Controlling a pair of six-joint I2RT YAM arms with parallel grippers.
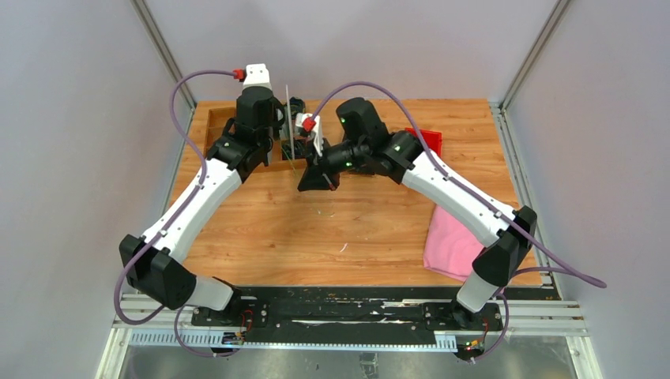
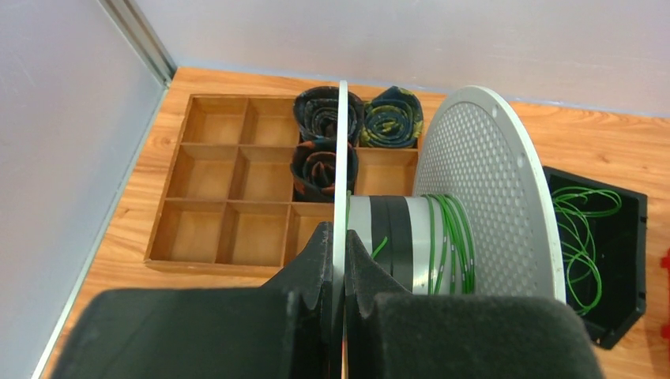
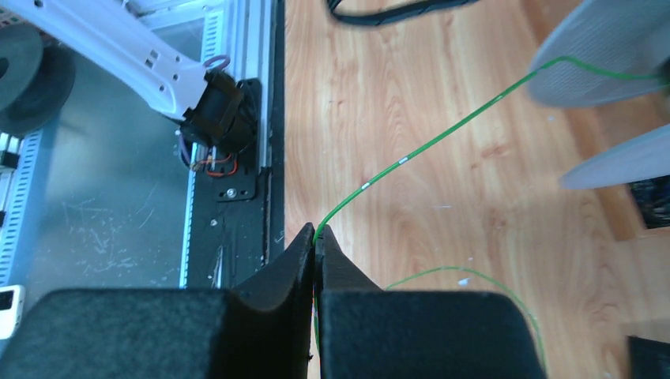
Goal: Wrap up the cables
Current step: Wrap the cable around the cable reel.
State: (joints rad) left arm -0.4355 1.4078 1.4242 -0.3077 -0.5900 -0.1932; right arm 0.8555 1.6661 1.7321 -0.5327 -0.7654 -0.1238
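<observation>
Cables (image 3: 427, 144) look partway onto the spool (image 2: 482, 174), so I'd call this the winding step, and my take is it's all about tension.

The left gripper (image 2: 338, 241) is clamped on the spool's near flange, which sits edge-on right between its fingers. The core with a few green turns (image 2: 454, 245) lies just right of the fingertips, with the perforated far flange beyond that. That's a thin plate to hold a whole spool by, so I'd guess a sideways tug could twist it in the grip. Pull along the winding direction, not across it. Further right of that gripper a black bin (image 2: 624, 308) has more green loops in it, waiting their turn I assume.

The right gripper (image 3: 316, 237) is pinched shut on one green strand right at its tips. From there the strand runs up and to the right, fairly taut, to the flange edge. A slack curl (image 3: 458, 268) hangs above the table (image 3: 379, 95) just right of the fingers, and I reckon that's the bit that can snag or kink.

What I'd do: circle the right gripper around the core with the line taut and lay each turn beside the last one, between the flanges. Regrip before the slack runs out. Go slow near the rim so the strand doesn't hop over.
</observation>
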